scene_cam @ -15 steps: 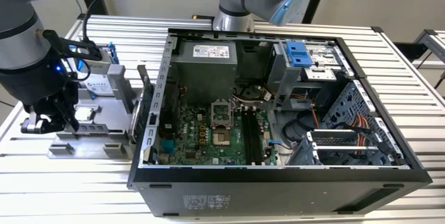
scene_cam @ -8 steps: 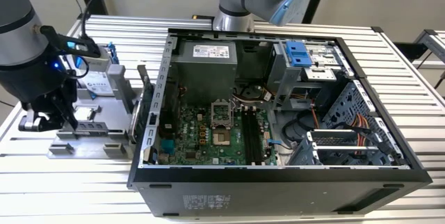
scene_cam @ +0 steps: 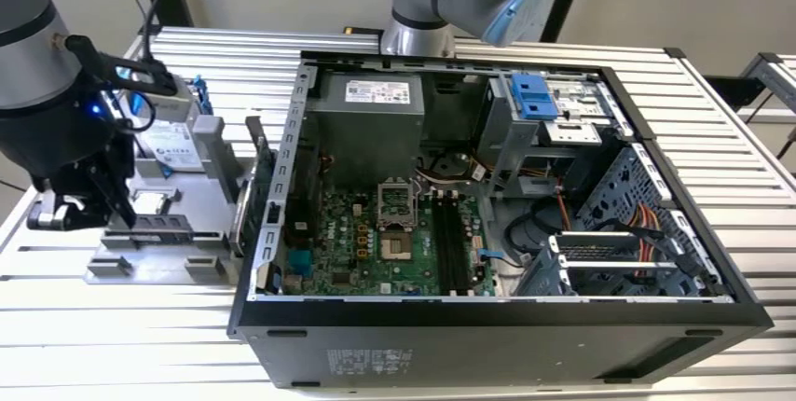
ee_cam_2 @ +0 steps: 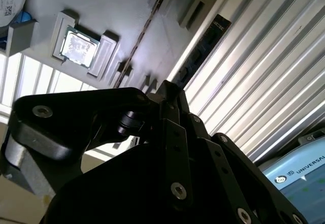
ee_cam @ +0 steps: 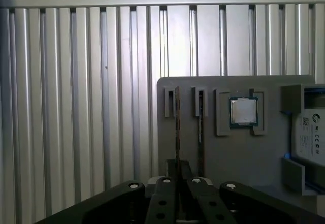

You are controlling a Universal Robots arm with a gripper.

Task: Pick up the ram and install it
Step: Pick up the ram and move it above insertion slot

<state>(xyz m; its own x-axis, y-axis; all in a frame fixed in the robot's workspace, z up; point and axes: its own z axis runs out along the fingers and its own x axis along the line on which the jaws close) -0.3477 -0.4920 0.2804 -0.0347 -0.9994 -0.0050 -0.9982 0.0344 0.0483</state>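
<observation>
The ram (ee_cam: pixel 177 127) hangs on edge above the grey holder (ee_cam: pixel 223 158), at the exterior view's left, its long axis running straight under the gripper (ee_cam: pixel 179 170). The gripper clasps it.

Open room lies above the motherboard's black slots (scene_cam: pixel 450 247); the power supply (scene_cam: pixel 367 107) stands beyond them, the drive cage (scene_cam: pixel 610 266) at the exterior view's right, the case wall (scene_cam: pixel 295 140) toward the tray (scene_cam: pixel 156 269).
</observation>
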